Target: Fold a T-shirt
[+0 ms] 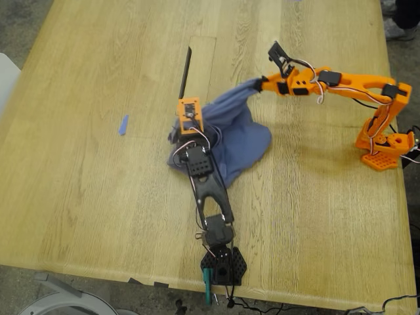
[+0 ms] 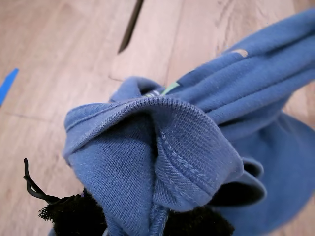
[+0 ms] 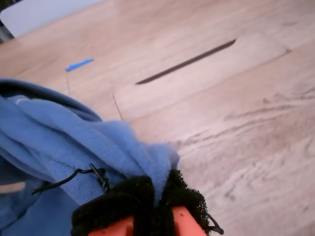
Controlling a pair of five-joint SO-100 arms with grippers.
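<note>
both grippers pinch the t-shirt; first wrist view alone shows its stitched hem

A pale wooden table with 1 dark slot stands on grey floor.

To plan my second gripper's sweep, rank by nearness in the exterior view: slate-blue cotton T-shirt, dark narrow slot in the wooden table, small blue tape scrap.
1. The slate-blue T-shirt, clamped in my second gripper.
2. The dark slot, toward the exterior view's left.
3. The blue tape scrap, farthest left.
</note>
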